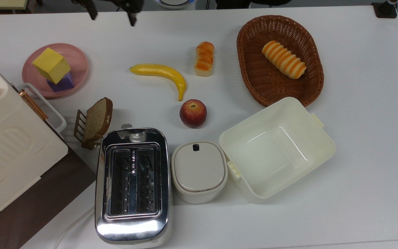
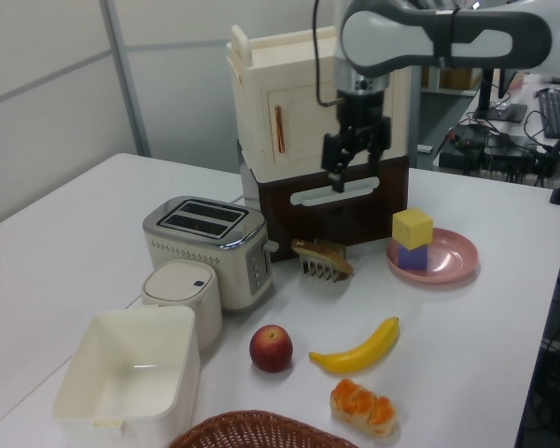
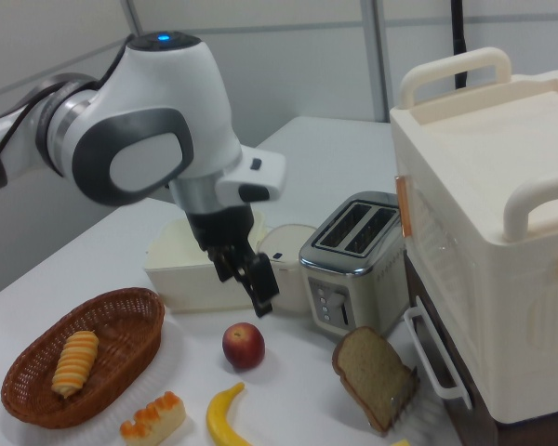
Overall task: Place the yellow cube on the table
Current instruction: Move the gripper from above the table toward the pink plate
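**Cube on the plate, gripper aloft and open**

The yellow cube [image 1: 50,65] sits stacked on a purple cube [image 1: 63,82], tilted askew to it, both on the pink plate [image 1: 78,58] near the top view's left edge; in the left view the same stack [image 2: 412,227] stands at the right of the table [image 2: 65,224], beside the cream cabinet [image 2: 280,103]; the gripper [image 1: 111,15] hangs in the air at the top view's upper edge, up and to the right of the plate, its fingers spread apart and holding nothing; in the left view it [image 2: 355,159] hovers well above the table, left of the cube; a banana [image 1: 162,74], an apple [image 1: 192,113], a toaster [image 1: 132,183] and a basket [image 1: 254,79] lie elsewhere on the table.
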